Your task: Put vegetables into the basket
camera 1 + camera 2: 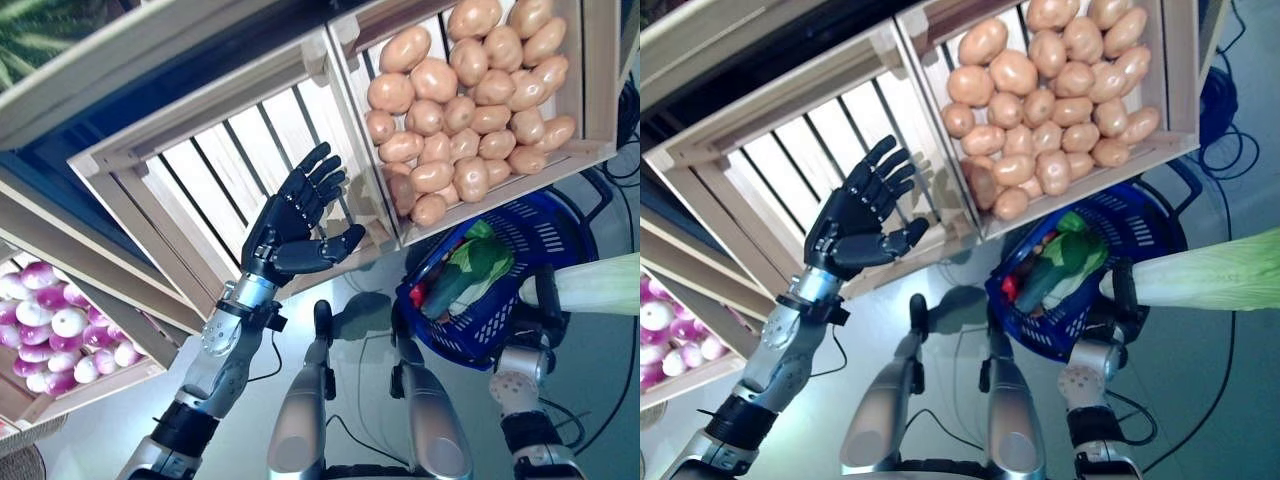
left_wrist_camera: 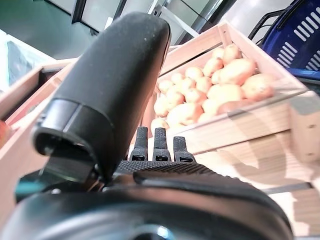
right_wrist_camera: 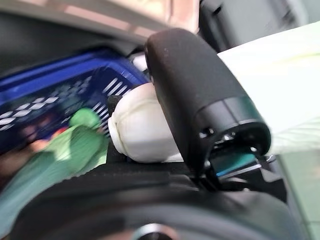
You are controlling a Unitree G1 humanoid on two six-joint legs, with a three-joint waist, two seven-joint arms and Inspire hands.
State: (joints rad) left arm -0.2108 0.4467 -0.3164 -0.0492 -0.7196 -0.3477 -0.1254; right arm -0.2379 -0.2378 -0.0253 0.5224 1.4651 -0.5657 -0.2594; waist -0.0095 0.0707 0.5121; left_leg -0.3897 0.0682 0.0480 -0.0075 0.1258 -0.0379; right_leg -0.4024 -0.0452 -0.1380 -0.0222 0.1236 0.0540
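Pale green leafy vegetable [image 1: 1210, 272] at right edge of frame, white base end clasped in right hand [image 1: 1122, 298], thumb curled over it. Blue basket [image 1: 540, 235] just left of that hand, green and red produce [image 1: 470, 268] inside. Left hand [image 1: 290, 225] centre-left, fingers spread, empty, before slatted wooden crate [image 1: 215, 150]. Potato crate [image 1: 470, 90] upper right.

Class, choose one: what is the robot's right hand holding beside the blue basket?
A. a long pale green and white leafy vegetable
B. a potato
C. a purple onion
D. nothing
A: the right hand is curled round the white stem end of a long pale leafy vegetable next to the blue basket.
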